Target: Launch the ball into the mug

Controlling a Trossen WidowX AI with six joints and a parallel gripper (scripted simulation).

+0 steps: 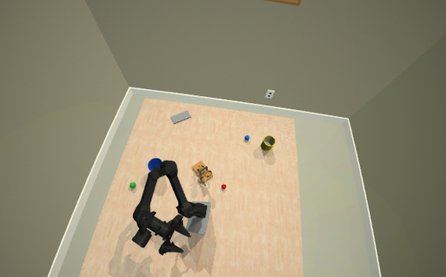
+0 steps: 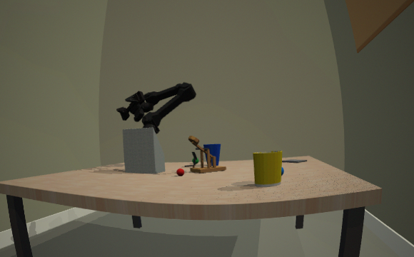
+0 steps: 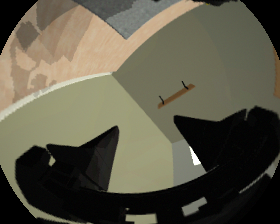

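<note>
The wooden catapult (image 1: 202,171) (image 2: 205,158) stands mid-table with its arm raised and its cup empty. A red ball (image 1: 224,186) (image 2: 180,172) lies just beside it. A green ball (image 1: 132,185) (image 2: 195,160) lies at the left, and a blue ball (image 1: 247,138) (image 2: 282,171) lies next to the yellow mug (image 1: 268,142) (image 2: 268,168), which stands upright at the far right. My gripper (image 1: 178,239) (image 2: 123,113) (image 3: 145,123) is open and empty. It is held high in the air beside the arm's base, far from the balls and the catapult.
The arm stands on a grey block (image 1: 200,225) (image 2: 143,150). A blue cup (image 1: 154,164) (image 2: 213,151) stands behind the catapult. A flat grey plate (image 1: 180,117) (image 2: 294,160) lies at the far edge of the wooden table (image 1: 254,231) (image 2: 193,200).
</note>
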